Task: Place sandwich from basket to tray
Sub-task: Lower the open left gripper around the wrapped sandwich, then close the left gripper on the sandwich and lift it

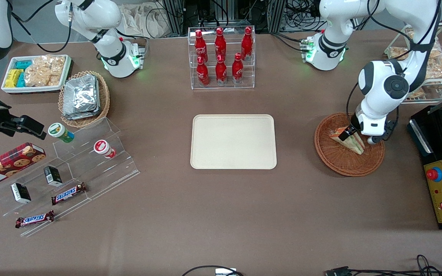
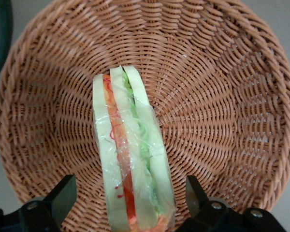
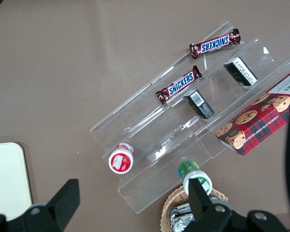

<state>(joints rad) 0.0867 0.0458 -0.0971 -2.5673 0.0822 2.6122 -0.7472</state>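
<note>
gripper (image 2: 128, 203) is above the basket (image 2: 222, 96), fingers (image 2: 63, 195) spread wide, untouching; wrapped sandwich (image 2: 130, 159) lies between them, long axis running straight away from the claw.

The front view looks steeply down on the whole table from high above its near edge, facing the two arm bases. The left wrist view looks straight down from close range into the basket (image 2: 232, 96), with the sandwich (image 2: 130, 154) between the spread fingers of the gripper (image 2: 130, 203); the front view shows the same basket (image 1: 343, 161), sandwich (image 1: 353, 142) and gripper (image 1: 353, 135) at the working arm's end. The right wrist view looks down from higher up on the acrylic step rack (image 3: 183, 125), sharing it (image 1: 90, 168) and a corner of the tray (image 3: 7, 179) with the front view (image 1: 233, 142).
</note>
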